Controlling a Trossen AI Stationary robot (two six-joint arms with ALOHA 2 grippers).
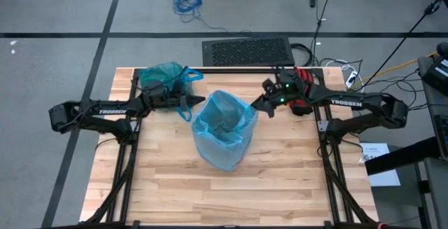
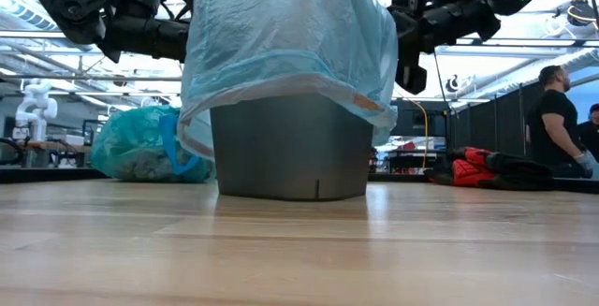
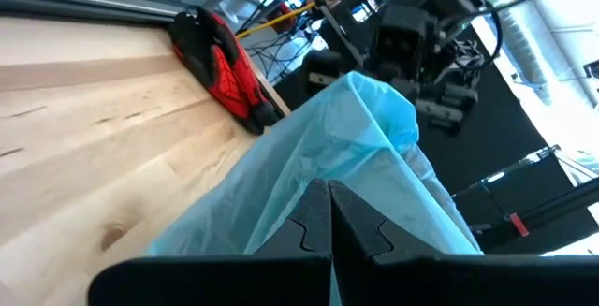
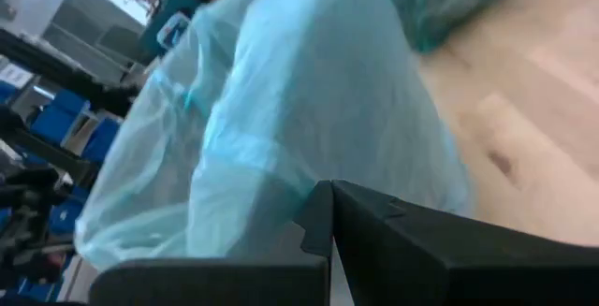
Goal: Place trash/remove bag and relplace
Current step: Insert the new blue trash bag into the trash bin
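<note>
The bag (image 1: 164, 79) sits knotted, light and limp, on the tabletop (image 1: 280, 180); its blue loops offer the best hold. Left tool (image 1: 197, 102) and right tool (image 1: 257, 106) are both pressed together, empty.

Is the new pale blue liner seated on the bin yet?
Yes. The pale blue liner is draped over the rim of the upright bin, its mouth open in the high view.

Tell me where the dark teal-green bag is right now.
The teal-green bag sits at the table's far left corner in the high view, under the left arm, left of the bin lined with the sky-blue bag.
</note>
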